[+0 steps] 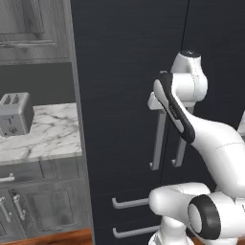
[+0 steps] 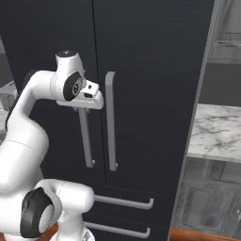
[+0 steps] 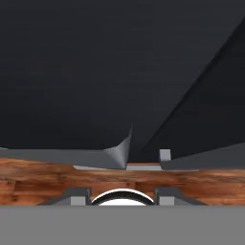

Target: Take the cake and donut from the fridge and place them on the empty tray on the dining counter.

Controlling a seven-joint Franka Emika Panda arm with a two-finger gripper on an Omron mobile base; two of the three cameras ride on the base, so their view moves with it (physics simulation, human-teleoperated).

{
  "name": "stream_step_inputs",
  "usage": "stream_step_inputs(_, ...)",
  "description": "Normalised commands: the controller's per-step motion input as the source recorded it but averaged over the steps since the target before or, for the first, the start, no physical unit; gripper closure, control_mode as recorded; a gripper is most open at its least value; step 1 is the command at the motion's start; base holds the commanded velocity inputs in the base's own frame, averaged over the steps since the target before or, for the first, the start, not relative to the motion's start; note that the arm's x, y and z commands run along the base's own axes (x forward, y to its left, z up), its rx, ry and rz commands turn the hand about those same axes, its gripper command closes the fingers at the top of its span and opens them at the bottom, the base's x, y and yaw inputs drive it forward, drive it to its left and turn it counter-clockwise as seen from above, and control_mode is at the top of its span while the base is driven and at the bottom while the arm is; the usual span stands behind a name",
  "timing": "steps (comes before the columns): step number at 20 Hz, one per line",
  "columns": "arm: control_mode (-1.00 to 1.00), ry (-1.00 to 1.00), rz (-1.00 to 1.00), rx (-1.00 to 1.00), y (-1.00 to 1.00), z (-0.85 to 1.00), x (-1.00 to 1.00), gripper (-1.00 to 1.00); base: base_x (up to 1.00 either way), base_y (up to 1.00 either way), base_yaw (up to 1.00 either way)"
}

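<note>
The black fridge [image 2: 141,70] stands with both doors closed, and the gripper [image 2: 84,109] is at the top of the left silver handle [image 2: 86,141], pointing down along it, but whether it is spread or pinching the handle I cannot tell

— What does the fridge [image 2: 150,70] look like right now?
— Tall, black, two doors, both shut flat with only the thin seam between them.
— And its handles?
— Two long silver handles [image 2: 110,120] stand upright, one on each side of that seam. Below them two silver drawer pulls [image 2: 124,202] run level, one above the other.
— Its foot?
— In the hand view its dark front meets the wooden floor [image 3: 43,179].
</note>
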Motion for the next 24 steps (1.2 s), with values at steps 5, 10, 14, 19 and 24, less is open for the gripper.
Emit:
stream_step_inputs(5, -1.0, -0.17, 0.01, 0.0, 0.04, 0.02, -0.63, -1.0, 0.0, 0.0, 0.0)
stream_step_inputs(10, -1.0, -0.32, 0.0, 0.0, 0.0, 0.2, -0.91, -1.0, 0.0, 0.0, 0.0)
stream_step_inputs(14, -1.0, -0.29, 0.0, 0.0, -0.01, 0.11, -0.8, -1.0, 0.0, 0.0, 0.0)
stream_step_inputs(19, -1.0, -0.24, 0.0, 0.0, -0.06, 0.05, -0.88, -1.0, 0.0, 0.0, 0.0)
stream_step_inputs(24, -1.0, -0.18, 0.0, 0.04, -0.06, 0.51, -0.85, -1.0, 0.0, 0.0, 0.0)
